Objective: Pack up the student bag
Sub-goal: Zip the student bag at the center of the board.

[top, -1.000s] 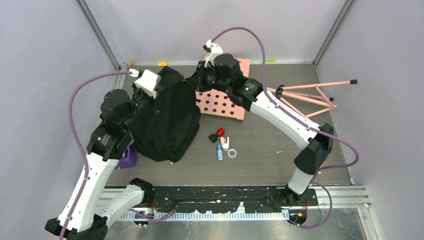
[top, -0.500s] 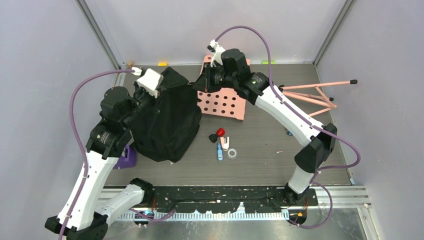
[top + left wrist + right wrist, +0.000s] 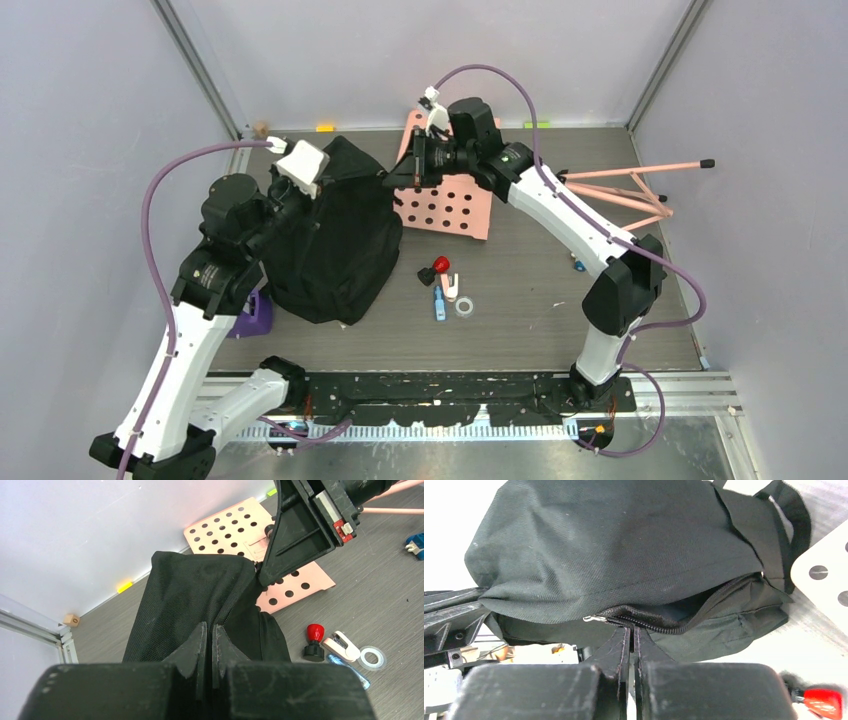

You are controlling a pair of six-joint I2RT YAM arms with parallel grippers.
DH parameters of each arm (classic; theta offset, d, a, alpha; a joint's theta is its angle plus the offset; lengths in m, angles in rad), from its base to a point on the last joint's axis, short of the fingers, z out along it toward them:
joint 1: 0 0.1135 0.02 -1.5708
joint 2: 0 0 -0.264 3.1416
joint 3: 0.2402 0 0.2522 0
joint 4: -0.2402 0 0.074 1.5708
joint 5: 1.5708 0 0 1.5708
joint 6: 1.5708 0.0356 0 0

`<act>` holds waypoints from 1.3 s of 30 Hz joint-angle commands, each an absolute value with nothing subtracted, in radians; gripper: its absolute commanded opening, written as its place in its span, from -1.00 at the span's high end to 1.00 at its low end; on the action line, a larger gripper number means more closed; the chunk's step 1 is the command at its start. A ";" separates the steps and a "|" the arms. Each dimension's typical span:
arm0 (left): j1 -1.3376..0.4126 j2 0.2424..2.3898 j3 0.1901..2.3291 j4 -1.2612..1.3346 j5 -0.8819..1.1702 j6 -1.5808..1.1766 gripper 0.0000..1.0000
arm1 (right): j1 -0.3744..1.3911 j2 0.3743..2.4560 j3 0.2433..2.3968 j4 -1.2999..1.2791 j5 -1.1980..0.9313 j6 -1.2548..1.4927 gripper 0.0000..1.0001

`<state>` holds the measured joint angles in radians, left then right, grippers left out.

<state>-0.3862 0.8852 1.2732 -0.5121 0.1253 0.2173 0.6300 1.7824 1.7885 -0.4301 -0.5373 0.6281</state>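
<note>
Left end effector (image 3: 209, 630): pretty much closed, with a fold of black fabric pinched between the fingers. The student bag (image 3: 335, 240) is held up by its left side, apparently so it doesn't flop flat.
Right end effector (image 3: 633, 630): fingers pressed together too, clamped on the bag's edge right at the zipper (image 3: 664, 622). From the left wrist view, a drawn-up corner of cloth is seen meeting its tip.
Why both ends are held: the fabric is stretched between the two grips, probably so the mouth is pulled taut and the zipper can be worked or the opening spread.
Zipper state: partly parted, with a dark gap shown behind the teeth. The pull (image 3: 588, 618) is sat just left of the right fingers.
Bag location: left-rear part of the surface (image 3: 540, 320), top raised, right up against the pink pegboard (image 3: 455, 205).
Pegboard: laid flat under the right arm.
Loose bits: a red-capped item (image 3: 440, 264), a blue item (image 3: 439, 306) and a tape ring (image 3: 465, 306) are left in front, near the bag but apart from it, presumably waiting to be packed.
Progress: judged early. Nothing can be seen inside the bag.
</note>
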 commanded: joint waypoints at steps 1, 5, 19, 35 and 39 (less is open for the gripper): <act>-0.373 0.826 1.315 -0.423 0.058 0.237 1.00 | 0.578 1.788 1.691 -0.456 -0.470 0.690 0.99; -0.372 0.830 1.318 -0.416 0.067 0.236 1.00 | 0.579 1.811 1.680 -0.419 -0.482 0.725 0.99; -0.372 0.826 1.302 -0.413 0.060 0.227 1.00 | 0.652 1.802 1.637 -0.288 -0.371 0.811 0.99; -0.372 0.811 1.310 -0.405 0.008 0.236 1.00 | 0.553 1.782 1.506 -0.203 -0.333 0.894 0.99; -0.371 0.819 1.316 -0.401 0.008 0.235 1.00 | 0.543 1.820 1.486 -0.202 -0.337 0.886 0.99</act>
<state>-0.3832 0.8577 1.2728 -0.5301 0.0677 0.2176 0.5941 1.7813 1.5169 -0.1680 -0.4141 0.8974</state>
